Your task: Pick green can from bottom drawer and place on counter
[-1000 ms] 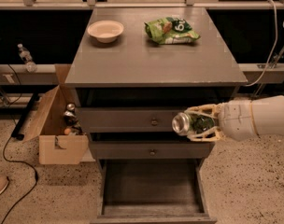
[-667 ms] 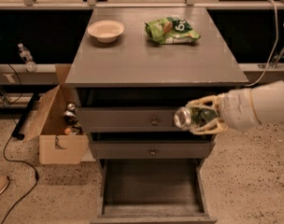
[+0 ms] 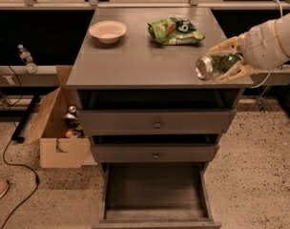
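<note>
My gripper (image 3: 220, 61) is shut on the green can (image 3: 215, 66) and holds it on its side, silver end facing left, over the right front part of the counter (image 3: 135, 61). The arm comes in from the right edge of the view. The can is above the counter's surface; I cannot tell whether it touches. The bottom drawer (image 3: 154, 192) is pulled open at the bottom of the cabinet and its grey floor shows nothing in it.
A white bowl (image 3: 108, 31) and a crinkled green snack bag (image 3: 175, 30) lie at the back of the counter. The top drawer is partly open; the middle drawer is shut. An open cardboard box (image 3: 59, 132) with bottles stands on the floor at the left, beside a black cable.
The gripper has lifted the can from in front of the top drawer up and to the right, to counter height over the right front corner.
</note>
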Action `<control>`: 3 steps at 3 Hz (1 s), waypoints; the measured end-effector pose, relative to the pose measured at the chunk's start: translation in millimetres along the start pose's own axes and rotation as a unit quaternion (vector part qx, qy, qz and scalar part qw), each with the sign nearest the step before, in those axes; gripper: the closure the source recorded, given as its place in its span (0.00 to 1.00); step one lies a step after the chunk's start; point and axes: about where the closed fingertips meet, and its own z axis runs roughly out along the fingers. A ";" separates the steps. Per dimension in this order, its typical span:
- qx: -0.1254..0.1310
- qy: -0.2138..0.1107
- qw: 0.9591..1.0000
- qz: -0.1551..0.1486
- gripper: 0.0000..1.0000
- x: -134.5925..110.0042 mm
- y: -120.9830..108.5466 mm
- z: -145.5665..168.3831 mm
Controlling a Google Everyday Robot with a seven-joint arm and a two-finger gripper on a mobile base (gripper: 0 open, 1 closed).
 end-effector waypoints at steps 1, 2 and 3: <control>0.009 0.000 1.000 -0.004 1.00 -1.3 -9.8 -5.5; 0.000 0.010 1.000 -0.019 1.00 -1.8 -20.7 0.5; -0.018 0.026 0.999 -0.040 1.00 12.2 -44.6 13.3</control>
